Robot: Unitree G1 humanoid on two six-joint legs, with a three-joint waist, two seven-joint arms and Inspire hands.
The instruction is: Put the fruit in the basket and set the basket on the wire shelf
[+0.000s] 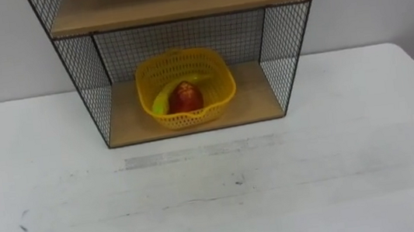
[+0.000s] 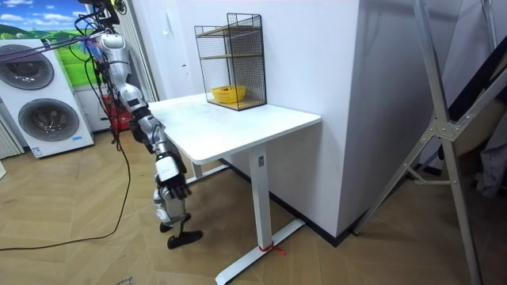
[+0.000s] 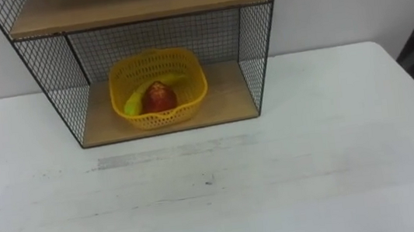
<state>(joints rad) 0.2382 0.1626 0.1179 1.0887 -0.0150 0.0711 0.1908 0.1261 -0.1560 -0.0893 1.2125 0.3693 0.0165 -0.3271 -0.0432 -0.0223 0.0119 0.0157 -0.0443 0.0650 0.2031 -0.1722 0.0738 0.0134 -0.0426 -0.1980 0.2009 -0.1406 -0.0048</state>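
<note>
Two fruits (image 1: 185,96) lie in the basket (image 1: 192,118) on the wire shelf (image 1: 83,75); the right hand's (image 2: 173,186) fingers are open.

silver-grey and black metal body, pale rounded head, dark right hand (image 2: 173,188), black feet; coloured straps rise off shoulders, 1 dark cable trails behind.

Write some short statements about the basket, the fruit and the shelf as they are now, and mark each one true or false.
1. The yellow basket stands on the lower board of the wire shelf. True.
2. The basket is empty. False: a red fruit and a banana lie in it.
3. The wire shelf stands on the floor. False: it stands on the white table.
4. A washing machine stands in the room. True.
</note>
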